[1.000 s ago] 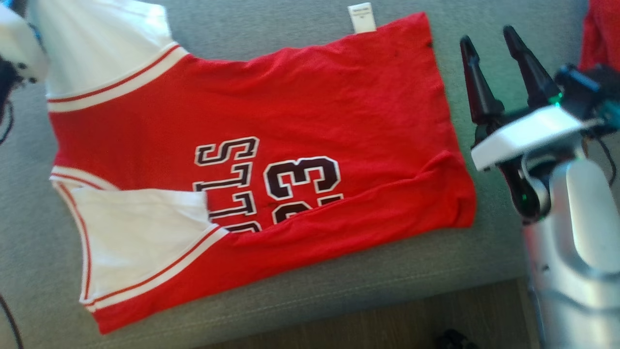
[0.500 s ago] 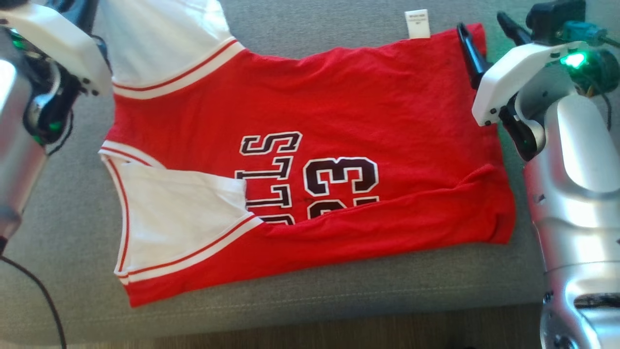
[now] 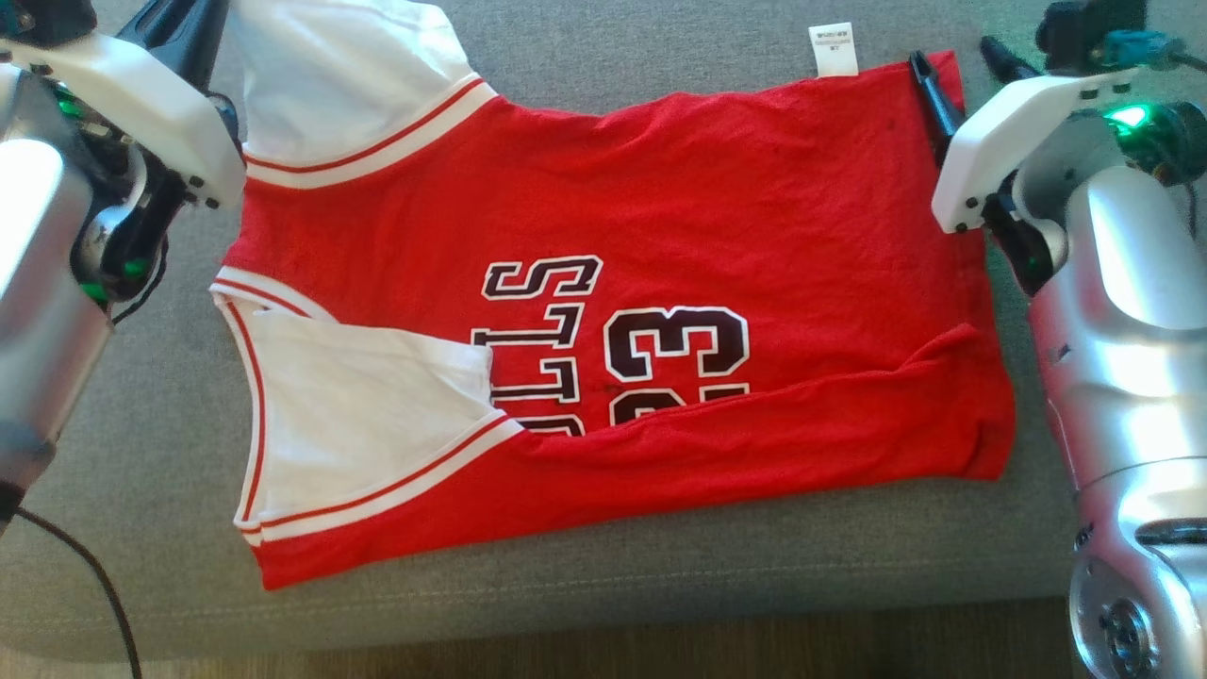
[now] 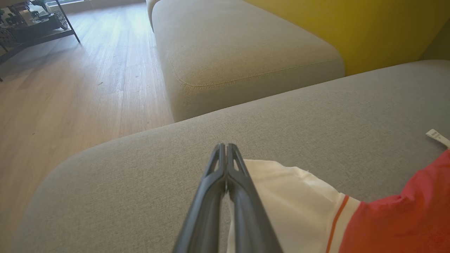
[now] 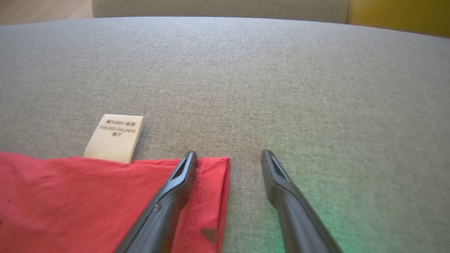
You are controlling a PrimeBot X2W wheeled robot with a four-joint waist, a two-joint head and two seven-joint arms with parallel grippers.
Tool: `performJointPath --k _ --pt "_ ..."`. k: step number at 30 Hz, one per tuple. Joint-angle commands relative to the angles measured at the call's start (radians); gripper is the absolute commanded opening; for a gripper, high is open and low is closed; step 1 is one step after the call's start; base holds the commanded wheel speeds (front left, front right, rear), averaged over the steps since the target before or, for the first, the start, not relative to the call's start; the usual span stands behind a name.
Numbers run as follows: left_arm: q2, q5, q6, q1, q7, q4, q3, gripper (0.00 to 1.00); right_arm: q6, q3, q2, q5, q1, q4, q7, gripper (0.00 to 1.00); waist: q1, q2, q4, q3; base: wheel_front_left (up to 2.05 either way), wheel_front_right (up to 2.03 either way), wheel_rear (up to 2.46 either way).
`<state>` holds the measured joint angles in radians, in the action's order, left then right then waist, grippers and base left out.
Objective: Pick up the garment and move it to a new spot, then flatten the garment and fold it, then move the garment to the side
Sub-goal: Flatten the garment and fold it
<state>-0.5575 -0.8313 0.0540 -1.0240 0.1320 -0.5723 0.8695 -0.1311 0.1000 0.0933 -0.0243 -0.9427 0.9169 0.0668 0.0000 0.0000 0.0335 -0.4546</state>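
The garment (image 3: pixel 717 217) is a red jersey with white shoulder panels and dark numbers, spread across the grey cushion (image 3: pixel 660 566), its near edge folded up over the print. My right gripper (image 3: pixel 967 71) is open at the far right corner of the hem. In the right wrist view the right gripper (image 5: pixel 229 154) straddles that corner of the garment (image 5: pixel 105 196), one finger over red cloth, the other over bare cushion (image 5: pixel 316 88). My left gripper (image 4: pixel 225 151) is shut, low beside the white shoulder panel (image 4: pixel 288 196); whether it pinches cloth is unclear.
A white care label (image 3: pixel 834 49) sticks out past the far hem. Wooden floor (image 3: pixel 754 651) runs along the cushion's near edge. A second beige cushion (image 4: pixel 239 52) and a yellow backrest (image 4: pixel 369 24) lie beyond the left gripper. A black cable (image 3: pixel 85 575) hangs at lower left.
The head camera has swung, shifting the whole picture rightward. My right gripper has come from beside the garment's right edge onto its far right corner. The left arm now shows by the white shoulder.
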Motion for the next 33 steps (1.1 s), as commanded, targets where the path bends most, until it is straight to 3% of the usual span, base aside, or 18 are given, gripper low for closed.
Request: performJointPath --k 1,2,16,24,33 --pt "-0.055 -0.008 -0.006 -0.023 -0.002 0.022 -0.038 0.00 0.000 -0.023 -0.010 -0.006 -0.013 -0.010 -0.002 0.15 0.0000 0.0000 -0.001 0.001 0.00 0.00 0.00" --pt "-0.057 -0.010 -0.008 -0.021 -0.003 0.025 -0.039 0.00 0.000 -0.033 -0.010 -0.006 -0.015 0.002 -0.007 0.00 0.0000 0.0000 -0.001 0.003 0.00 0.00 0.00" --pt "-0.074 -0.034 -0.028 0.031 -0.003 0.056 -0.038 0.00 0.000 -0.115 0.010 0.027 -0.012 0.078 -0.150 0.00 0.0000 0.0000 0.007 0.042 0.00 0.00 0.00" --pt "-0.105 -0.051 -0.045 0.090 -0.002 0.102 -0.037 0.00 0.000 -0.157 0.020 0.092 0.036 0.047 -0.226 0.00 0.0000 0.0000 0.014 0.087 0.00 0.00 0.00" --pt "-0.144 -0.073 -0.078 0.172 -0.010 0.160 -0.033 0.00 0.000 -0.196 0.063 0.167 0.137 -0.041 -0.199 0.00 0.0000 0.0000 0.022 0.150 0.00 0.00 0.00"
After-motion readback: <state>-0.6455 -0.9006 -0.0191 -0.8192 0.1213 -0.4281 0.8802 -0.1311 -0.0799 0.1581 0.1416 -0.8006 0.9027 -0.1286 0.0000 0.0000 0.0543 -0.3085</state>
